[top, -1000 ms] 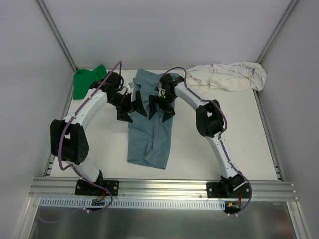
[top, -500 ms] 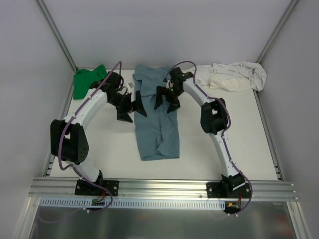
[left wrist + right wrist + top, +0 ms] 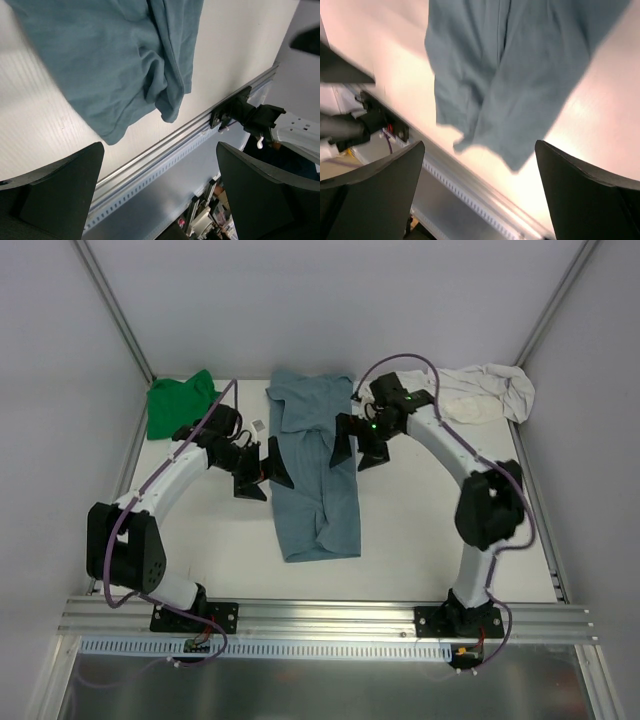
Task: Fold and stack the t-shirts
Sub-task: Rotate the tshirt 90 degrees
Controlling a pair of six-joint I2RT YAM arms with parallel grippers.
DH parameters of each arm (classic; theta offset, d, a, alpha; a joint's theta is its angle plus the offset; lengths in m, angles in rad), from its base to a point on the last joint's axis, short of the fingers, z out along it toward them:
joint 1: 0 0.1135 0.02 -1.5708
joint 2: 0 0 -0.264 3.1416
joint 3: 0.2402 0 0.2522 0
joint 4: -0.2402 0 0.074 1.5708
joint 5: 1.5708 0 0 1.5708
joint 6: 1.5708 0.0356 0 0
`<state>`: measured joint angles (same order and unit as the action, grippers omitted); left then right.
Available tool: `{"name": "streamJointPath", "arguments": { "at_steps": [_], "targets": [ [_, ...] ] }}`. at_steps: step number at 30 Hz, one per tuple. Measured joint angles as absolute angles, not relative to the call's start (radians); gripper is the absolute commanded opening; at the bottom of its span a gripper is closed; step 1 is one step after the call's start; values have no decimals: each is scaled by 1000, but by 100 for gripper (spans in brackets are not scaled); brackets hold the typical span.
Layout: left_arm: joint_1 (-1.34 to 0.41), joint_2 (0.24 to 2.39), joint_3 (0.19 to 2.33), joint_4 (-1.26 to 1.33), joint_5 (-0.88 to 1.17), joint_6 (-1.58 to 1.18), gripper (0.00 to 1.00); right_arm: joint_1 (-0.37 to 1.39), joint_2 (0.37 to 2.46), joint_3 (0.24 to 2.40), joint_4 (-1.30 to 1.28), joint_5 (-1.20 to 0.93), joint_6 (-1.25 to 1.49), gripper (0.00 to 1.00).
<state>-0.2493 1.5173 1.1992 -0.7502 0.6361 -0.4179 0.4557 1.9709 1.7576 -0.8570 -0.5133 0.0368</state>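
The slate-blue t-shirt [image 3: 315, 480] lies rumpled lengthwise mid-table, with the left gripper [image 3: 266, 478] at its left edge and the right gripper [image 3: 357, 452] at its right, both spread wide and empty. The green t-shirt [image 3: 178, 405] sits folded and the cream t-shirt [image 3: 470, 392] bunched at the far corners.

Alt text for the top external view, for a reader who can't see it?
A rumpled slate-blue t-shirt lies lengthwise at centre, flanked by the left gripper and right gripper, both open. A green shirt is folded at the far left, a cream shirt bunched at the far right.
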Motion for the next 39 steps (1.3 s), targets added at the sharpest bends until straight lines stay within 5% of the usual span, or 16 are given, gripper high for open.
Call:
{"name": "streamJointPath", "arguments": {
  "at_steps": [5,13,20,32,39],
  "targets": [
    [-249,1383,958,-586,730,-492,97,456,1553,1367,-792,-476,39,99],
    [-265,1245,621,-305,814,-620,95,467,1464,953,-670,-449,128,99],
    [-309,1144,513,-173,764,-659,95,497,1465,868,-522,-461,181,98],
    [-440,1347,539,-202,611,-634,95,509,1454,764,-343,-487,233,97],
    [-447,1371,559,-203,594,-632,95,509,1390,660,-291,-488,279,84]
  ]
}}
